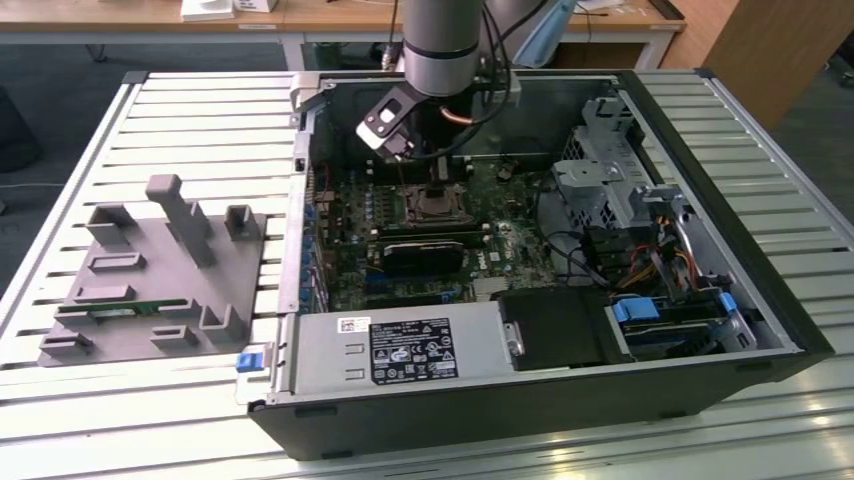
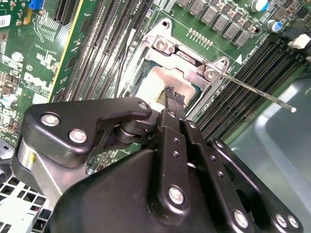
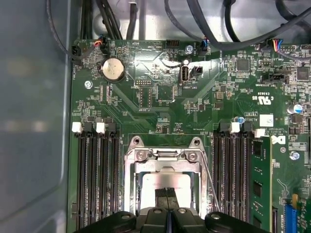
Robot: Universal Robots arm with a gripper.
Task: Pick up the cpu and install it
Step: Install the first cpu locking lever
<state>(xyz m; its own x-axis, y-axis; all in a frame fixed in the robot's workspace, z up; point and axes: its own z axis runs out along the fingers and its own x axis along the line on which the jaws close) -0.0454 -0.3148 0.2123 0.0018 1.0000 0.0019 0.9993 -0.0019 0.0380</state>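
The cpu (image 3: 154, 183), a shiny silver square, lies flat inside the metal-framed socket (image 3: 165, 156) of the motherboard, among the memory slots. My gripper (image 3: 167, 193) hangs just above it, its two black fingers pressed together with nothing between them, the tips over the chip's middle. In the second wrist view the cpu (image 2: 151, 85) shows pale under the shut gripper (image 2: 175, 95), and the socket's thin lever (image 2: 257, 92) sticks out to one side. In the exterior view the gripper (image 1: 422, 178) is lowered into the open computer case over the socket (image 1: 435, 205).
The case (image 1: 534, 400) lies open on a slatted table, with a drive cage (image 1: 601, 170) and cables at the exterior view's right. A grey tray (image 1: 147, 275) holding a green memory stick (image 1: 123, 311) sits at the exterior view's left. Case walls surround the board.
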